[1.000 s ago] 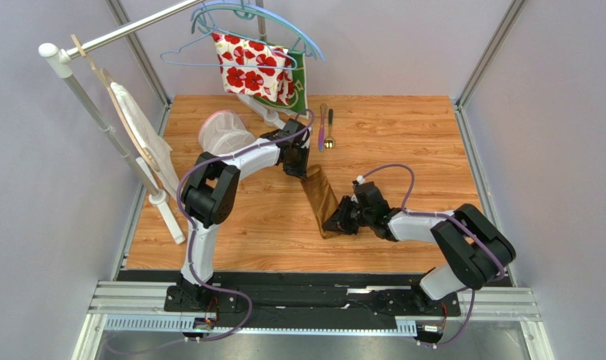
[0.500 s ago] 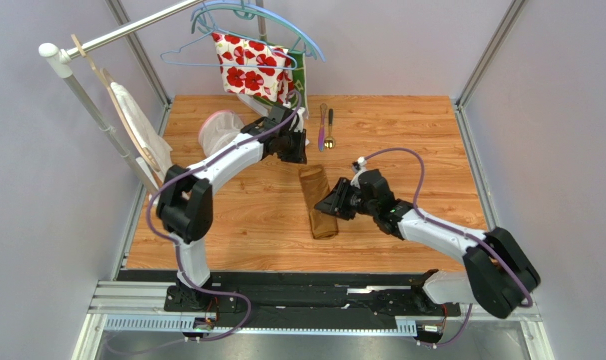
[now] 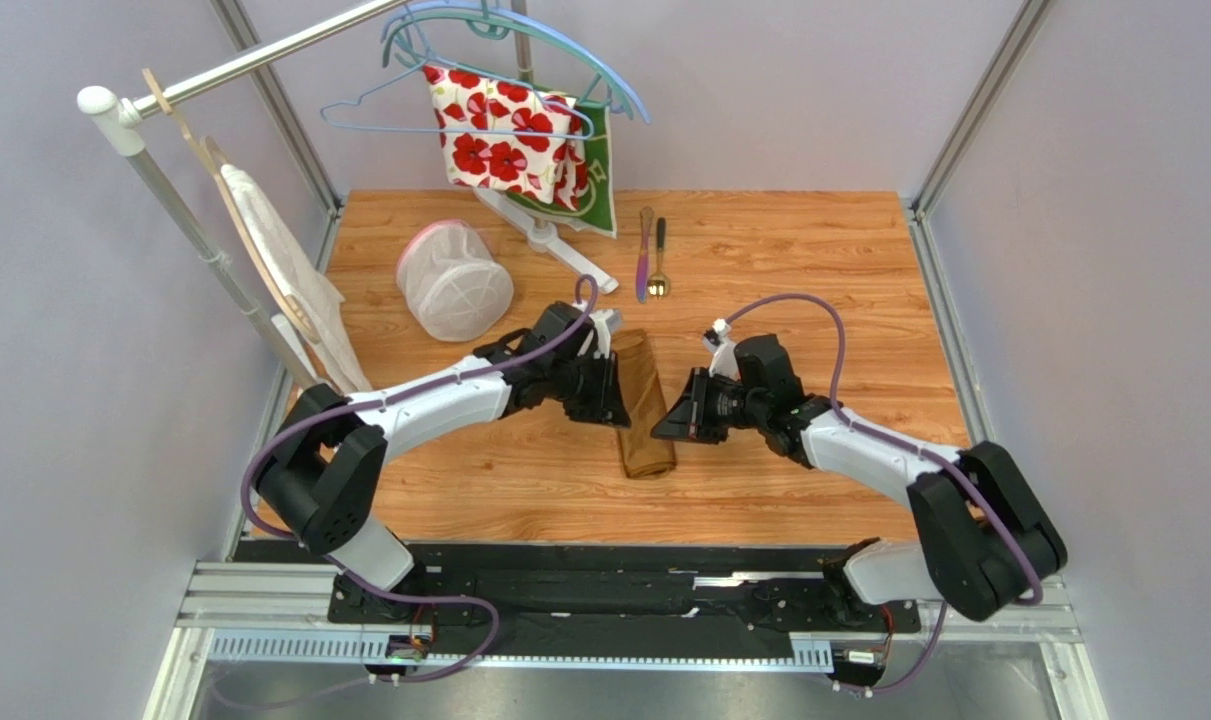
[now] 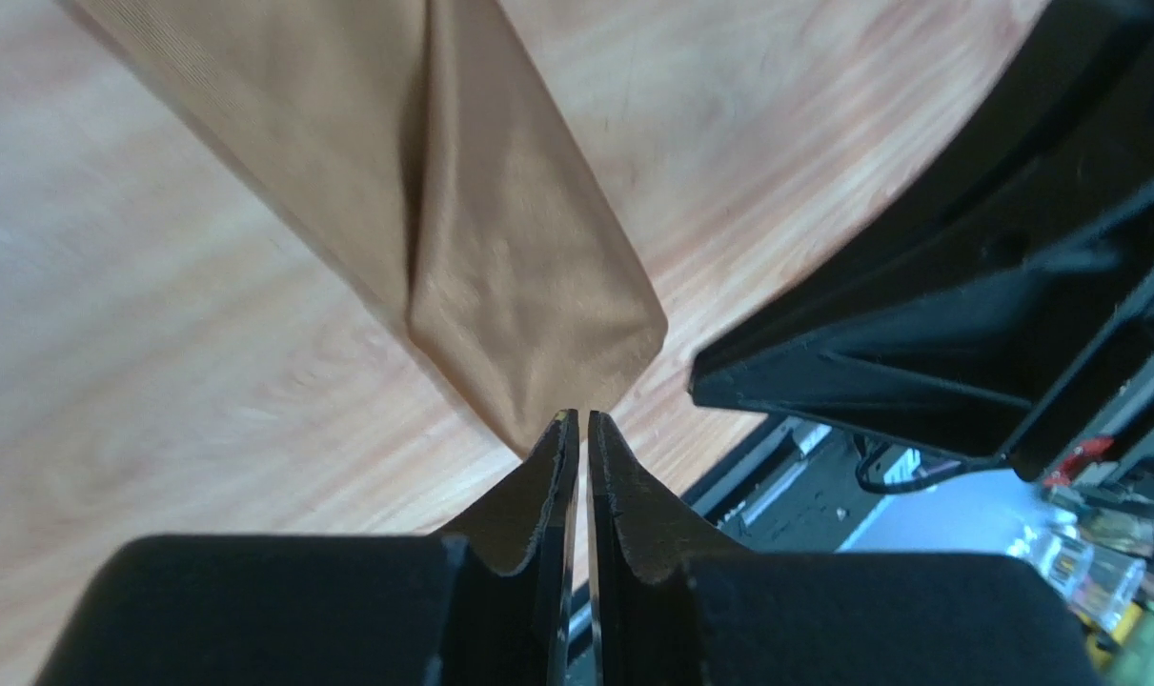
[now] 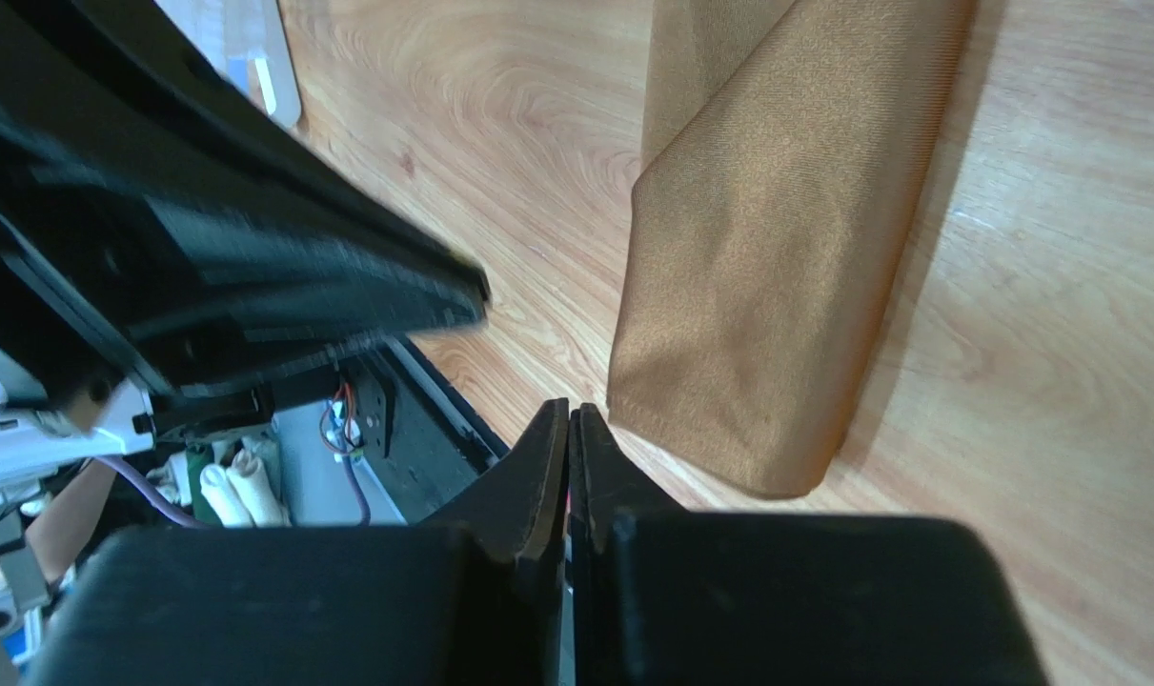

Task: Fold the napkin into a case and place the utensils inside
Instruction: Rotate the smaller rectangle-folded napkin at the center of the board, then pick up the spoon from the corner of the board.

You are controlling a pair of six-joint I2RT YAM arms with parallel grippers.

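The napkin (image 3: 644, 408) lies flat on the wooden table as a narrow golden-brown folded strip, a case shape; it also shows in the left wrist view (image 4: 497, 243) and the right wrist view (image 5: 783, 257). My left gripper (image 3: 620, 405) (image 4: 584, 418) sits at the strip's left edge, shut, with nothing between its fingers. My right gripper (image 3: 667, 428) (image 5: 570, 410) is at the strip's right edge near its front end, shut and empty. The utensils lie side by side farther back: a purple-pink knife (image 3: 643, 252) and a gold-headed fork (image 3: 658, 260).
A white mesh basket (image 3: 454, 281) stands at the back left. A rack with hangers carries a red-flowered white cloth (image 3: 503, 132) and a green cloth (image 3: 605, 183). Its white base bar (image 3: 551, 240) reaches toward the utensils. A pale cloth (image 3: 284, 270) hangs at left.
My left arm swung from near the utensils down to the napkin's left edge. The right gripper let the raised napkin end lie flat and stayed beside it. Both grippers opened briefly, then shut.
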